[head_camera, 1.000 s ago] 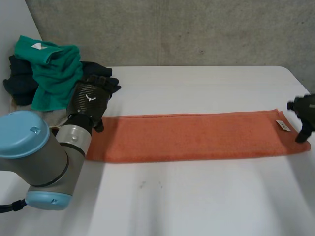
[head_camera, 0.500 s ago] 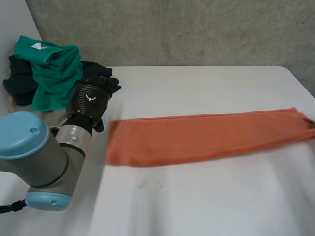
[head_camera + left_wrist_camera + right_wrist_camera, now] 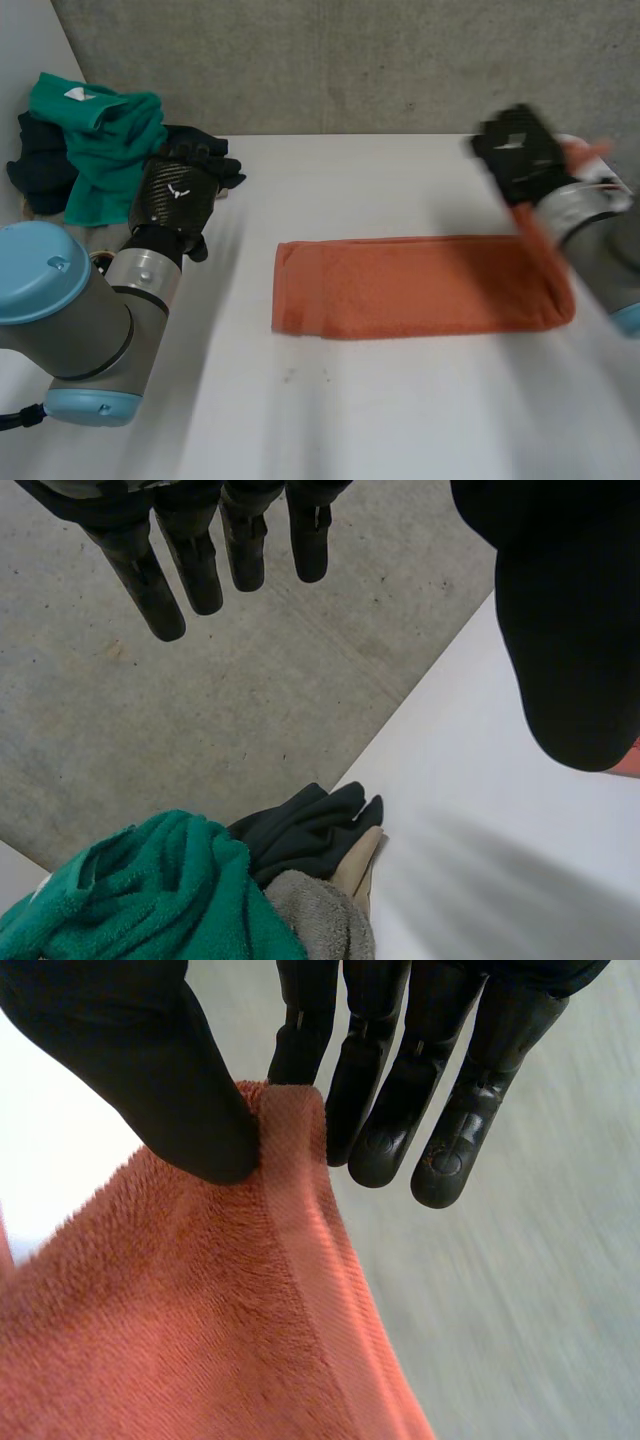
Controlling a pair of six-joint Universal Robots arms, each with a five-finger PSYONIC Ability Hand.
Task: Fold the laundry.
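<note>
The right hand (image 3: pixel 518 152) is raised above the white table (image 3: pixel 400 420) and pinches one end of the orange towel (image 3: pixel 415 298). In the right wrist view its thumb (image 3: pixel 150 1070) presses the towel's hemmed edge against the nearest finger, with the cloth bunched into a small ridge between them. The other fingers (image 3: pixel 470 1090) hang nearly straight just beside the hem; whether they touch it cannot be told. From the pinch the towel falls away under the thumb. In the head view it slopes down from the hand to the table, where the rest lies flat as a long strip with its free end pointing toward the left hand (image 3: pixel 178 200).

The left hand holds nothing. In the left wrist view its fingers (image 3: pixel 190 570) are straight and slightly spread, and its thumb (image 3: pixel 560 630) stands well apart from them with nothing in between. Beside the hand, at the table's edge, lies a heap of laundry: a green towel (image 3: pixel 150 890), a dark garment (image 3: pixel 300 830) and a grey cloth (image 3: pixel 320 920), all touching one another. The fingers are apart from the heap.
</note>
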